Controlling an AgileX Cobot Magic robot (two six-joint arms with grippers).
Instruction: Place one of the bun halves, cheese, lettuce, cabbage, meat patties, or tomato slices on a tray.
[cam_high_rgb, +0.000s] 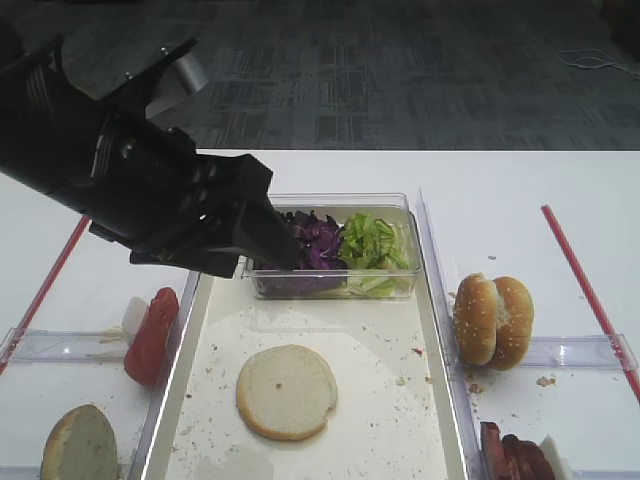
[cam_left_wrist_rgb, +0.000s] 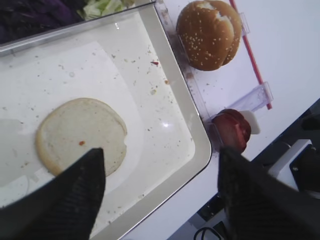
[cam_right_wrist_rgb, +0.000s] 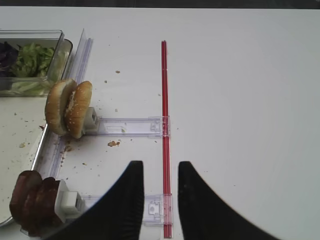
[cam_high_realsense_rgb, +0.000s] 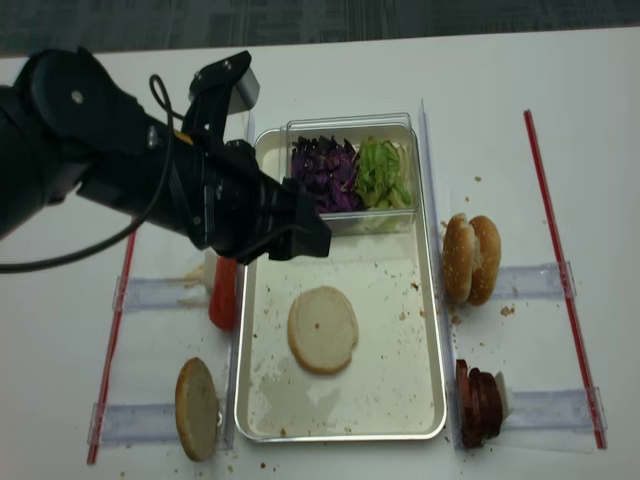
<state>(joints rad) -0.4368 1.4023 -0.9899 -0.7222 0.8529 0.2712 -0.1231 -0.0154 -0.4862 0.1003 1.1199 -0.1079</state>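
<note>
1. The thin bun half (cam_high_rgb: 287, 391) lies flat, cut face up, in the lower middle of the high view, on the tray (cam_high_rgb: 430, 395); nothing touches it.
2. The left gripper (cam_left_wrist_rgb: 160, 190) hangs above the tray with its jaws spread wide and nothing between them. In its wrist view the dark fingers (cam_left_wrist_rgb: 75, 192) frame the bottom corners, the left one overlapping the bun's lower edge.
3. In the high view the left arm (cam_high_rgb: 130, 180) fills the upper left, its tip over the near corner of the clear box (cam_high_rgb: 335, 285).
4. The box sits at the tray's top end, with purple cabbage (cam_high_rgb: 315, 245) on the left and green lettuce (cam_high_rgb: 375, 240) on the right.
5. Tomato slices (cam_high_rgb: 152, 335) stand on edge just left of the tray; a thicker bun half (cam_high_rgb: 80, 445) sits at lower left.
6. The sesame bun pair (cam_high_rgb: 493, 320) stands on edge right of the tray; meat patties (cam_high_rgb: 515, 455) stand at lower right.
7. The right gripper (cam_right_wrist_rgb: 160, 192) shows at the bottom of its wrist view, its jaws parted and empty over the table (cam_right_wrist_rgb: 240, 100) beside a red strip (cam_right_wrist_rgb: 164, 100).
</note>
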